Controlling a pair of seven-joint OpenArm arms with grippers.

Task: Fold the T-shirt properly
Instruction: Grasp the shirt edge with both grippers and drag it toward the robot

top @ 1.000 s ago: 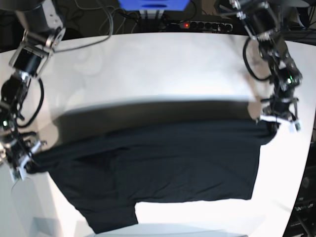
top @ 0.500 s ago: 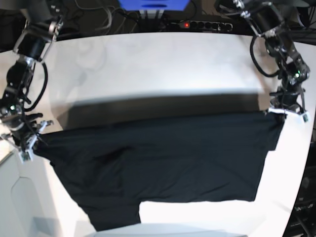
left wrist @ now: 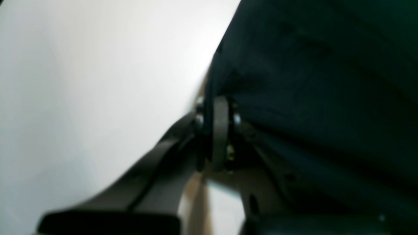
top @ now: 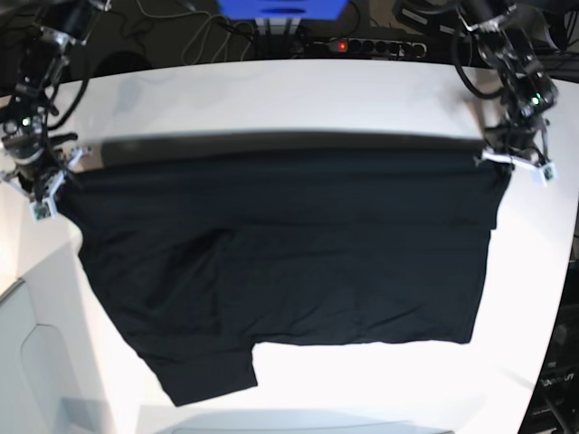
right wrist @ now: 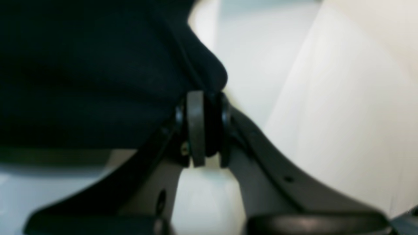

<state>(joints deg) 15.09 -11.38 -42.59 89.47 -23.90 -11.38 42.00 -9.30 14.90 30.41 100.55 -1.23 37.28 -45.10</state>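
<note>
Black T-shirt (top: pixel 289 262) spread across white surface (top: pixel 271 99), top edge stretched taut between both grippers, lower portion reaching toward the near edge. Left gripper (top: pixel 514 163) near the surface's right edge, jaws clamped tight on the cloth corner (left wrist: pixel 225 81). Right gripper (top: pixel 43 185) near the left edge, jaws likewise pinched shut on the opposite corner (right wrist: pixel 202 75). One sleeve (top: pixel 208 375) lying near the near-left corner.
</note>
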